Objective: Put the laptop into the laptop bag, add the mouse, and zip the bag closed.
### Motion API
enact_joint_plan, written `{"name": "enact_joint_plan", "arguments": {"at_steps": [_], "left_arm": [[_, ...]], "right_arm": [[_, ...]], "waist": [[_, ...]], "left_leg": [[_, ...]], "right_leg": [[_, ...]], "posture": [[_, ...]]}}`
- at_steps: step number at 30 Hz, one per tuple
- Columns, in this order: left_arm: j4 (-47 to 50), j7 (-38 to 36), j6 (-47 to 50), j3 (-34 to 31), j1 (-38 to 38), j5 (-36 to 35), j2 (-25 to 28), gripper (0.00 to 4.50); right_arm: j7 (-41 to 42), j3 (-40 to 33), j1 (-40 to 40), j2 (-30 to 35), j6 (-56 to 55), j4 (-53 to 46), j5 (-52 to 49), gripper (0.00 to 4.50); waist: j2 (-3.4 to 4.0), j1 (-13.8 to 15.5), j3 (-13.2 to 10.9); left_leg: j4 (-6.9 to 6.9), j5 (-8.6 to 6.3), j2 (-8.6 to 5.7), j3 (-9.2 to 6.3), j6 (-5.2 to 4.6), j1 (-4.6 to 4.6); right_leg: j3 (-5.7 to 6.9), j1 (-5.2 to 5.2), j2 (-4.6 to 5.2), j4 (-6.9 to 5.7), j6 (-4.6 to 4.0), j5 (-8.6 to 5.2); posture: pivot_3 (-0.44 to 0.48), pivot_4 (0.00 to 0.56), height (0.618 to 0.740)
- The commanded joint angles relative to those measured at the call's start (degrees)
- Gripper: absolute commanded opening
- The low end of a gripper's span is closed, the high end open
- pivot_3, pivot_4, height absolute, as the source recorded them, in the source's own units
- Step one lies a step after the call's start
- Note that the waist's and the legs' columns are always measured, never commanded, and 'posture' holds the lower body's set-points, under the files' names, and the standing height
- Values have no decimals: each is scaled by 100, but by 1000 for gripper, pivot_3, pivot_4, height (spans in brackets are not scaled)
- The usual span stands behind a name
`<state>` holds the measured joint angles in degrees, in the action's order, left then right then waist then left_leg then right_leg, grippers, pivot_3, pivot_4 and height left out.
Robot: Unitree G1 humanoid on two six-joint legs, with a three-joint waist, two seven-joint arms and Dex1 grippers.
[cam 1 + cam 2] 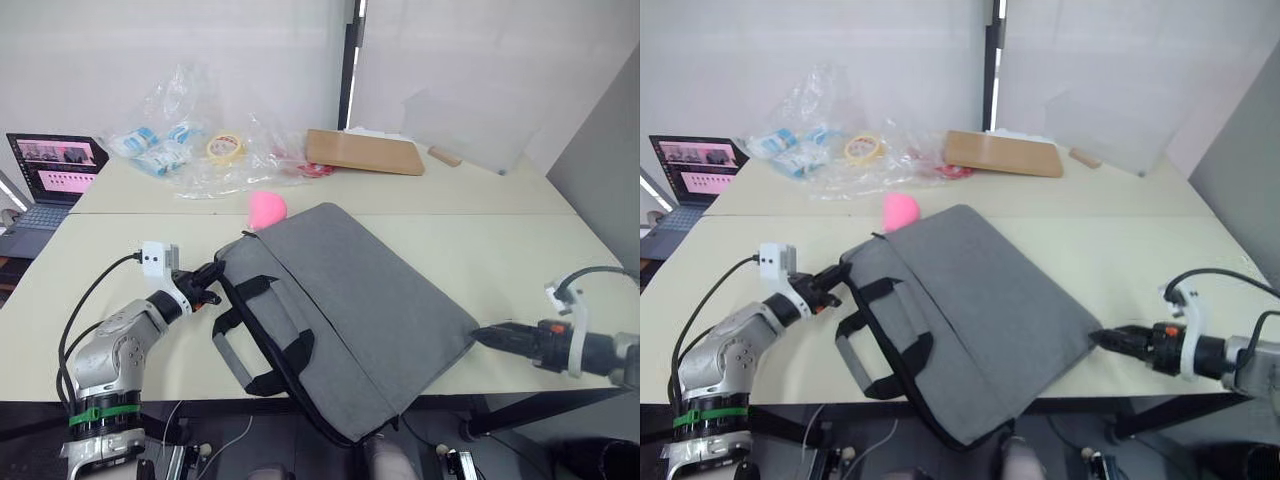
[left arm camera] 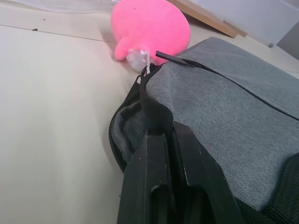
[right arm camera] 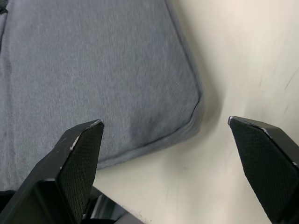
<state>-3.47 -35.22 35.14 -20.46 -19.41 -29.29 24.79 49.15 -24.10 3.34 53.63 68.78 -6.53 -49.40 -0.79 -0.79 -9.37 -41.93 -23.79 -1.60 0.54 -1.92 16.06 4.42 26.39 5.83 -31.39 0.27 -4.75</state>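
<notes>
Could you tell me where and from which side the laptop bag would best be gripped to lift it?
Probably the upper black strap handle of the laptop bag, from the robot's left: it loops clear of the grey fabric, giving fingers a gap, unlike the flat panel.

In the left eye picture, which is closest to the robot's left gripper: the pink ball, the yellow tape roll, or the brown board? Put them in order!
From the left gripper, shut at the laptop bag's corner:
1. Pink ball, just beyond the bag.
2. Yellow tape roll, farther back among the plastic bags.
3. Brown board, far back, toward the right.
</notes>
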Motion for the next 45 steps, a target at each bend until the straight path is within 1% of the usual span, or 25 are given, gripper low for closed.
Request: {"name": "enact_joint_plan", "arguments": {"at_steps": [1,6,9,15,18,20,24,25,26,27,28,29,30,33,38,40,43,45], "left_arm": [[354,110,-16,-76,57,-150,30,20],[493,96,39,-46,207,-259,52,20],[339,123,-31,2,154,-224,54,20],[275,36,-42,126,67,-221,105,20],[138,7,-111,149,16,-165,158,0],[110,-7,-122,156,19,-171,186,0],[151,-60,-64,172,20,-228,256,0],[176,-68,-39,174,29,-244,282,0],[205,-79,-15,177,45,-258,307,0],[239,-97,14,177,72,-273,336,0],[292,-114,58,168,110,-298,364,0],[361,-126,132,140,169,-342,400,0],[437,-143,200,120,235,-379,446,0],[750,-208,476,53,438,-572,584,0],[1608,-332,1192,67,949,-1059,904,0],[2050,-320,1517,73,1188,-1352,988,0],[2443,-227,1814,61,1396,-1616,1027,0],[2503,-147,1871,48,1442,-1646,1015,0]], "right_arm": [[-21,-242,-171,-16,285,-371,-317,4500],[-134,-304,-540,-154,505,-687,-521,4500],[-527,-426,-315,-600,806,-701,-880,4500],[-1250,-616,17,-1231,1059,-746,-1298,4500],[-1415,-648,-57,-1381,1025,-732,-1277,3731],[-1523,-680,-33,-1443,954,-693,-1233,3099],[-1731,-776,230,-1525,860,-517,-1233,1635],[-1786,-797,296,-1544,824,-473,-1209,1383],[-1823,-800,356,-1547,772,-420,-1165,909],[-1832,-796,417,-1550,713,-355,-1129,733],[-1831,-810,487,-1557,673,-274,-1123,348],[-1859,-802,611,-1555,599,-132,-1061,106],[-1865,-773,724,-1533,529,1,-1000,41],[-1896,-709,1077,-1488,315,403,-814,41],[-1964,-515,1724,-1454,39,1105,-420,41],[-2152,-391,2079,-1512,-154,1437,-142,41],[-2452,-255,2532,-1601,-498,1962,281,41],[-2417,-178,2702,-1608,-600,2206,426,41]], "waist": [[0,8,0],[0,6,0],[0,5,0],[0,13,1],[0,12,1],[0,12,1],[0,0,1],[0,-1,1],[0,1,1],[0,2,1],[0,6,1],[0,3,1],[0,5,1],[0,6,1],[1,6,0],[3,12,-1],[7,13,-3],[7,38,-3]], "left_leg": [[0,0,1,0,0,-1],[10,0,3,5,1,-4],[9,0,3,10,3,-12],[10,-1,4,18,7,-26],[12,-1,3,20,7,-26],[11,-1,4,24,7,-27],[11,-1,5,27,6,-29],[11,-1,6,29,6,-30],[11,-1,6,31,5,-30],[11,-1,6,32,5,-30],[10,-1,6,32,4,-30],[11,-1,6,33,4,-30],[11,-2,6,34,2,-30],[11,-4,6,36,-3,-29],[18,-8,7,38,-9,-25],[28,-8,7,38,-9,-24],[31,-8,2,48,-8,-23],[31,-7,1,70,-6,-22]], "right_leg": [[0,-1,-1,0,0,0],[0,-2,-9,7,0,0],[-3,-7,-9,5,0,0],[-21,-14,-14,3,0,0],[-22,-14,-15,3,-1,0],[-22,-14,-17,2,-1,0],[-27,-14,-19,1,-2,0],[-31,-14,-19,2,-3,1],[-36,-14,-19,2,-3,2],[-37,-14,-20,2,-4,2],[-38,-14,-20,2,-4,2],[-39,-14,-20,2,-4,3],[-40,-14,-21,3,-4,3],[-43,-10,-21,4,-4,3],[-41,-5,-22,8,-4,2],[-38,-2,-23,14,-5,2],[-38,-1,-21,19,-4,2],[-34,-1,-20,19,-4,1]], "posture": [[0,150,740],[0,150,740],[0,150,740],[0,150,740],[0,150,740],[0,150,740],[0,150,740],[0,150,740],[0,150,740],[0,150,740],[0,150,740],[0,150,740],[0,150,740],[0,150,740],[0,150,740],[0,150,740],[0,150,740],[0,150,740]]}}
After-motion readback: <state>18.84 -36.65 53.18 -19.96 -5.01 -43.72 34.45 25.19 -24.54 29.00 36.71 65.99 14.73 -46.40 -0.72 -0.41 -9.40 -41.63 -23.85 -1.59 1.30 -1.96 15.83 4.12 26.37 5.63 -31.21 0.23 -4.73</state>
